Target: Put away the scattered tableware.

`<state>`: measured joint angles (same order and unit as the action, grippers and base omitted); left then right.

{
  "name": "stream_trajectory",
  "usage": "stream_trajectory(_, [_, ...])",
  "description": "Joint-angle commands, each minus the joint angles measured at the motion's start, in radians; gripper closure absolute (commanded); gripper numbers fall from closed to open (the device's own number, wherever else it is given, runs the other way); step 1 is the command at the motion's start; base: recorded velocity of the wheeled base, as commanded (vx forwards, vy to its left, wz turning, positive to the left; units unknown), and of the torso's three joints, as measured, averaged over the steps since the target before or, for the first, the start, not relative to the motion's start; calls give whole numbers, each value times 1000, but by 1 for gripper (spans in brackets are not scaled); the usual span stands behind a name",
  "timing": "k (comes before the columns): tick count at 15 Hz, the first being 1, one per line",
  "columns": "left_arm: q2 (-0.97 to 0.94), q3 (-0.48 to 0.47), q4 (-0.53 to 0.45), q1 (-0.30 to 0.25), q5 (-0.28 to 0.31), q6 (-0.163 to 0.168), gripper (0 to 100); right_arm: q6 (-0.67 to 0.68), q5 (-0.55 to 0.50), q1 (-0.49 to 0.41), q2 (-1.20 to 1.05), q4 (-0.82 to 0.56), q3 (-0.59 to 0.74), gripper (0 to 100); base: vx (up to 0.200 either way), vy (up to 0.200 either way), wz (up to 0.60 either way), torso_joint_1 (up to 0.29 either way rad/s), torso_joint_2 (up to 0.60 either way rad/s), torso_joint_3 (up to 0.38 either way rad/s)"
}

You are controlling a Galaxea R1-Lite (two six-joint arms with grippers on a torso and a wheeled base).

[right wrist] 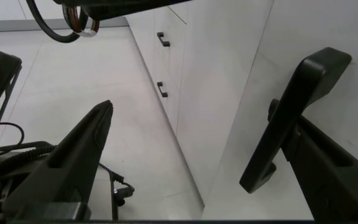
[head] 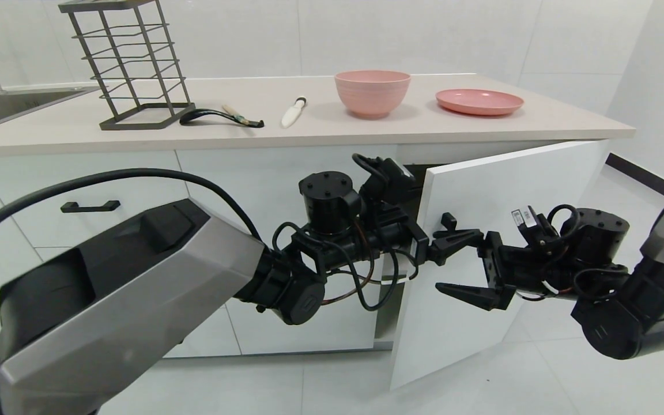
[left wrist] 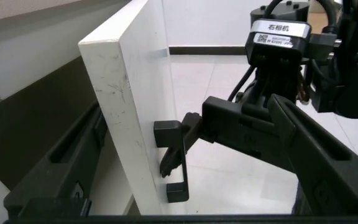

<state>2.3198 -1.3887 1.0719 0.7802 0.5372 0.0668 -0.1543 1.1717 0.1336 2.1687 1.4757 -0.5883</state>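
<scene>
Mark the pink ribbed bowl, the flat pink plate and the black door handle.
pink ribbed bowl (head: 372, 95), head view, outer wall.
flat pink plate (head: 479, 101), head view, centre.
black door handle (left wrist: 179, 190), left wrist view, lower end.

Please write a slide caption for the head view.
Open right end effector at the handle of an open cabinet door; bowl and plate on the counter.

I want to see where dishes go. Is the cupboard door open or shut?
Open. The cupboard door stands angled out from the cabinets, a dark gap behind it; the right gripper is at its handle.
</scene>
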Motion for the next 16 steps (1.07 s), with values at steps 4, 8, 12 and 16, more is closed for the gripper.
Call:
stream_trajectory(4, [-2, -1, -1, 2, 4, -1, 0, -1, -23, -80, 49, 1, -2, 0, 0, 0, 0, 0, 0, 0])
stream_trajectory(8, [-2, 2, -1, 14, 4, -1, 0, -5, -23, -85, 23, 3, 35, 0, 0, 0, 0, 0, 0, 0])
stream_trajectory(12, [0, -4, -13, 50, -33, -1, 0, -53, -81, -117, -265, -3, 332, 0, 0, 0, 0, 0, 0, 0])
stream_trajectory(16, [0, -7, -18, 50, -106, 1, 0, -64, -95, -189, -547, -11, 536, 0, 0, 0, 0, 0, 0, 0])
